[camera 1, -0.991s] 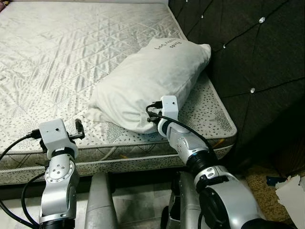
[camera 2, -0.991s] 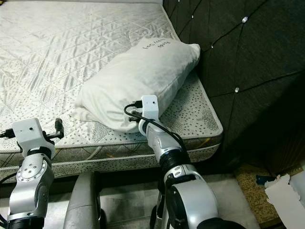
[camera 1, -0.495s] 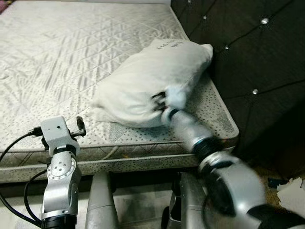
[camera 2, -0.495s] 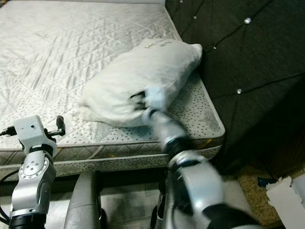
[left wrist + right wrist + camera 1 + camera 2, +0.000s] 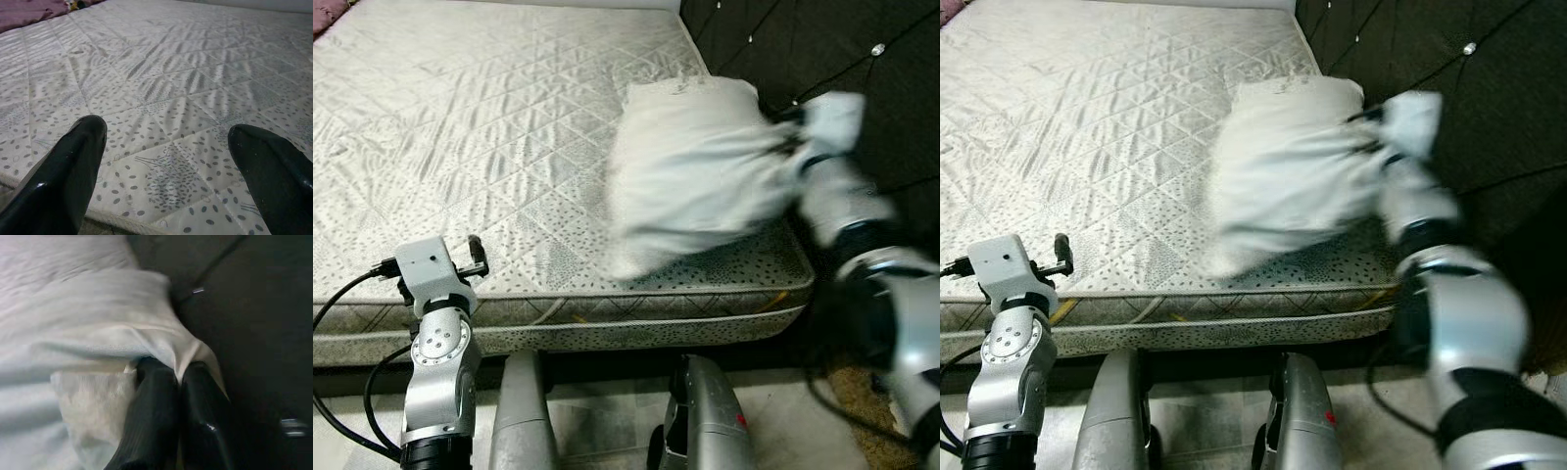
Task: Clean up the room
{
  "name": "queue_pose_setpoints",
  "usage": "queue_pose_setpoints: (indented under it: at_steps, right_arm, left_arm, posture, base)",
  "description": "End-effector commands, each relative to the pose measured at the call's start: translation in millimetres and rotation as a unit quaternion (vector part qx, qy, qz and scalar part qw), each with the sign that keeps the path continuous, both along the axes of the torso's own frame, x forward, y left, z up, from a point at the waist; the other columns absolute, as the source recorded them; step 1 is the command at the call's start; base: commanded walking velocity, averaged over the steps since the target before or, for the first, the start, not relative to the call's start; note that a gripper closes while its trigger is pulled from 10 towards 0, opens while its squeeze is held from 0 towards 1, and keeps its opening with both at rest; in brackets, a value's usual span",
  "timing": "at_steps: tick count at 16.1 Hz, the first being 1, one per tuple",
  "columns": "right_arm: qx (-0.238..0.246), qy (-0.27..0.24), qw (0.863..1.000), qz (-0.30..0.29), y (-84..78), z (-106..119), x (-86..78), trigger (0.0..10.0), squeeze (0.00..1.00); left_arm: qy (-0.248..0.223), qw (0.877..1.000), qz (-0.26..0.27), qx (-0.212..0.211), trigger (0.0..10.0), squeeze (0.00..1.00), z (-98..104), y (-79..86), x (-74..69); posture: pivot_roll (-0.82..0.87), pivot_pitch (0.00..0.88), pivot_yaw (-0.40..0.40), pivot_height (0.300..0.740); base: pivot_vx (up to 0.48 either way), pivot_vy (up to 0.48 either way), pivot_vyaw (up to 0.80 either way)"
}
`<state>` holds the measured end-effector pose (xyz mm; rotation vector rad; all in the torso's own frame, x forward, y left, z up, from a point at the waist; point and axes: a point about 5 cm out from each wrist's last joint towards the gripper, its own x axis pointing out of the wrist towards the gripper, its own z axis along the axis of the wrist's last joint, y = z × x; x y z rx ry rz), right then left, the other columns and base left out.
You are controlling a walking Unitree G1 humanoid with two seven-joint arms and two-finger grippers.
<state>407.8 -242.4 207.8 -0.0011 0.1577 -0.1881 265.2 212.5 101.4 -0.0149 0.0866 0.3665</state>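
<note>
A white pillow (image 5: 695, 186) is blurred with motion at the right side of the quilted mattress (image 5: 460, 117), close to the dark headboard (image 5: 901, 69). My right gripper (image 5: 178, 374) is shut on a fold of the pillow's fabric at its headboard end, and the right arm (image 5: 842, 206) reaches up from the right. My left gripper (image 5: 168, 134) stands open, low over the mattress's near edge, with nothing between its fingers (image 5: 476, 257).
The tufted headboard has shiny studs (image 5: 1470, 47) and stands to the right of the pillow. A purple cloth (image 5: 24, 12) lies at the mattress's far left corner. My legs (image 5: 524, 421) stand on the pale floor just before the bed's edge.
My right arm has swung to the right and up, pulling the pillow with it toward the headboard. The left arm has stayed put. The view has shifted slightly.
</note>
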Motion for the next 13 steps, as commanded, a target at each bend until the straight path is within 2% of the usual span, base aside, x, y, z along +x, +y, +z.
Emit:
queue_pose_setpoints:
  at_steps: [1, 3, 5, 8, 9, 12, 13]
  right_arm:
    - [-0.003, -0.074, 0.997, -0.021, -11.6, 41.1, 3.5, 0.0, 0.00]
    - [-0.003, -0.068, 0.997, -0.024, -17.1, 34.7, 1.0, 0.0, 0.00]
    - [0.000, -0.048, 0.999, -0.006, -10.7, 16.7, -0.2, 0.0, 0.00]
    - [0.023, 0.016, 0.999, 0.018, 8.9, -40.2, -10.0, 0.0, 0.00]
    - [0.050, 0.036, 0.998, 0.008, 14.2, -63.0, -17.1, 0.0, 0.00]
    - [0.065, 0.041, 0.997, 0.023, 31.8, -83.5, -23.3, 0.0, 0.00]
    - [0.067, 0.045, 0.995, 0.051, 42.7, -90.2, -25.2, 0.0, 0.00]
  left_arm:
    - [-0.004, 1.000, 0.000, 0.001, 10.0, 0.00, 1.4, 0.2, 2.3]
    - [-0.005, 1.000, 0.003, 0.001, 10.0, 0.00, 1.4, 0.3, 2.0]
    - [-0.004, 1.000, 0.003, 0.000, 10.0, 0.00, -0.3, -1.4, 0.9]
    - [0.001, 1.000, -0.004, -0.003, 10.0, 0.00, -3.0, -4.4, 0.5]
    - [0.001, 1.000, -0.006, -0.002, 10.0, 0.00, -2.3, -5.1, 2.7]
    - [-0.002, 1.000, -0.012, -0.001, 10.0, 0.00, 0.3, -5.1, 6.5]
    - [-0.002, 1.000, -0.015, -0.001, 10.0, 0.00, 0.2, -6.6, 7.2]
  posture:
    - [0.07, 0.000, -0.077, 0.571]
    - [0.07, 0.000, -0.080, 0.571]
    - [0.07, 0.000, -0.080, 0.571]
    - [0.05, 0.000, -0.064, 0.571]
    - [0.05, 0.000, -0.056, 0.571]
    - [0.04, 0.000, -0.045, 0.571]
    - [0.03, 0.000, -0.042, 0.571]
  base:
    - [0.000, 0.000, 0.00]
    - [0.000, 0.000, 0.00]
    - [0.000, 0.000, 0.00]
    - [0.000, 0.000, 0.00]
    - [0.000, 0.000, 0.00]
    - [0.000, 0.000, 0.00]
    - [0.000, 0.000, 0.00]
